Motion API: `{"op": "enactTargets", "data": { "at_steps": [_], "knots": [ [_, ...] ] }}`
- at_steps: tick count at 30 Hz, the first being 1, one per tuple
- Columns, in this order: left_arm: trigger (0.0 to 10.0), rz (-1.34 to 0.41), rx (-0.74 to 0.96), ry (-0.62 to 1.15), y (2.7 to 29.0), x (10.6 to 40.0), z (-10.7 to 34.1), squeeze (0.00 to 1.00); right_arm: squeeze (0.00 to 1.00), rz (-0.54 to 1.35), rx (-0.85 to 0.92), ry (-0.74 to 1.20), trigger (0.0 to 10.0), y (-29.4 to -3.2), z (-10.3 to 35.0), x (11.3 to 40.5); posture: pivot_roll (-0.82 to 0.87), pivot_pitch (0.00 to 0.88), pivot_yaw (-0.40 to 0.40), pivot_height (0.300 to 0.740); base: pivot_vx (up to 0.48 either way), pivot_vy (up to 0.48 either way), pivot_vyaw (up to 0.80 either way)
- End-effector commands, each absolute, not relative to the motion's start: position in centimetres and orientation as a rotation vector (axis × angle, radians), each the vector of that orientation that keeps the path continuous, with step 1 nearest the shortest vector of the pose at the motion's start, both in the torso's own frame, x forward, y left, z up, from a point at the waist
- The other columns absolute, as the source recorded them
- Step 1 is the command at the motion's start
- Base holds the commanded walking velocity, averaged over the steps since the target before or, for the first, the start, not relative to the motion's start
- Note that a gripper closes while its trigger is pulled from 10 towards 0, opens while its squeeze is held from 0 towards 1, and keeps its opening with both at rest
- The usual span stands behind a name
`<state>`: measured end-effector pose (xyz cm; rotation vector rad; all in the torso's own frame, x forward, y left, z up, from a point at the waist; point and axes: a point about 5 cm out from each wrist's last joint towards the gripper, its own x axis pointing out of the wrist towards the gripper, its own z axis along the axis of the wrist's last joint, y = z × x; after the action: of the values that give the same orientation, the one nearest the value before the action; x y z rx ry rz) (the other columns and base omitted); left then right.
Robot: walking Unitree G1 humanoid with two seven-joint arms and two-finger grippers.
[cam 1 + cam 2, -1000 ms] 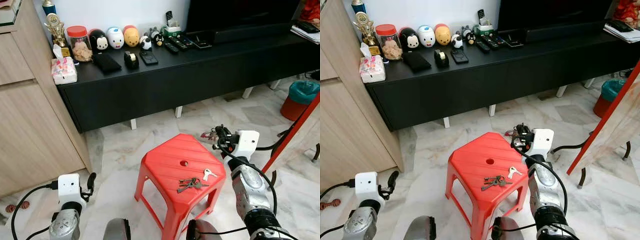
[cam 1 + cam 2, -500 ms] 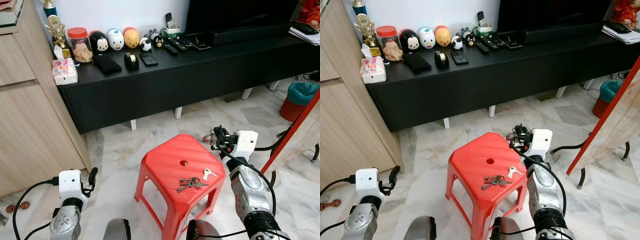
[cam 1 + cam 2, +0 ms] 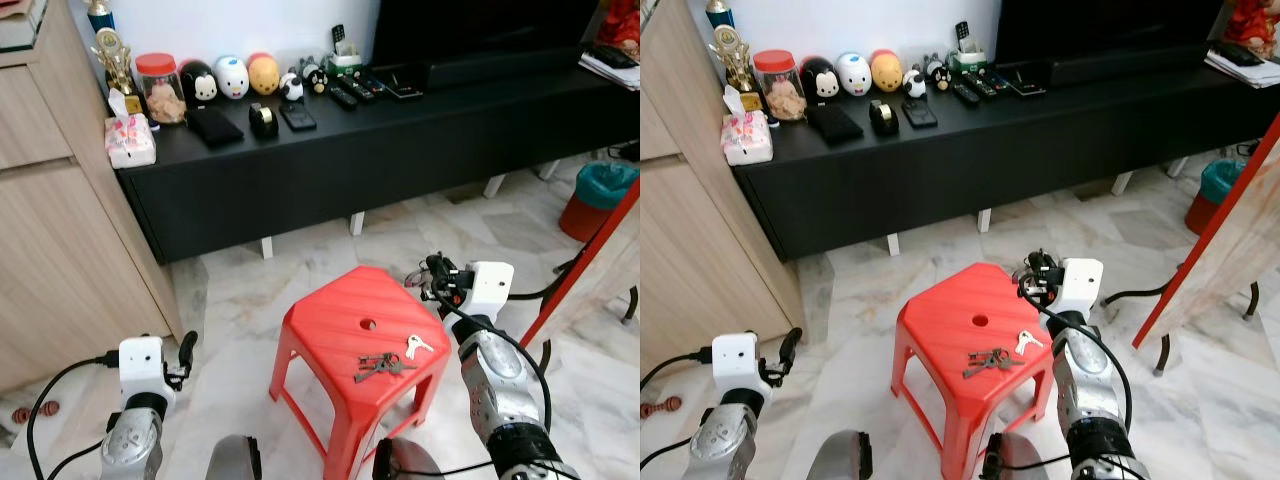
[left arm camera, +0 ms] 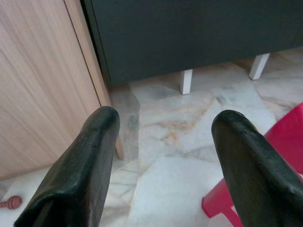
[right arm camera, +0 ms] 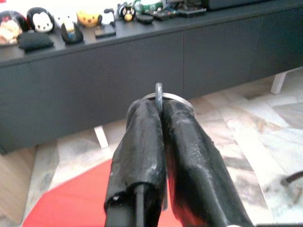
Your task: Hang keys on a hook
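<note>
A red plastic stool (image 3: 325, 330) stands on the marble floor right before me. On its seat lie a bunch of keys (image 3: 378, 367) and a single silver key (image 3: 417, 347). My right gripper (image 3: 430, 276) hovers over the stool's far right corner. In the right wrist view that gripper (image 5: 160, 108) is shut on a metal key ring (image 5: 158, 93), which stands up between the fingertips. My left gripper (image 4: 165, 123) is open and holds nothing. It hangs at the left (image 3: 184, 353), roughly level with the seat and clear of the stool.
A long black TV console (image 3: 330, 165) runs across the back, bearing figurines (image 3: 231, 76), a jar (image 3: 160, 87), a tissue pack and remotes. A wooden cabinet (image 3: 60, 250) stands at the left. A teal bin (image 3: 603, 193) and a slanted red bar (image 3: 588, 262) are at the right.
The view has shifted slightly. My right gripper has barely moved, with the ring still held. The keys on the stool have not moved.
</note>
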<state>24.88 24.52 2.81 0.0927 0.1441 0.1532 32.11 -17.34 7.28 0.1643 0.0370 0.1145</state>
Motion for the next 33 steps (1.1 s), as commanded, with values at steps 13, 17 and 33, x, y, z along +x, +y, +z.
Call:
{"op": "enactTargets", "data": {
  "at_steps": [13,17,33],
  "knots": [
    [10.0,0.125,0.084,0.148,23.9,24.7,2.5,0.00,0.00,0.118,0.167,0.023,10.0,-17.2,7.7,32.2,0.09,0.000,-0.070,0.621,-0.320,0.000,0.00],
    [10.0,0.126,0.084,0.146,24.0,24.7,2.5,0.00,0.00,0.120,0.168,0.026,10.0,-17.1,7.7,32.2,0.09,0.000,-0.071,0.621,-0.237,0.000,0.00],
    [10.0,0.138,0.087,0.159,24.1,24.7,2.3,0.00,0.00,0.063,0.150,0.097,10.0,-18.6,6.2,31.6,0.09,0.000,-0.077,0.686,0.000,0.000,0.00]
  ]
}}
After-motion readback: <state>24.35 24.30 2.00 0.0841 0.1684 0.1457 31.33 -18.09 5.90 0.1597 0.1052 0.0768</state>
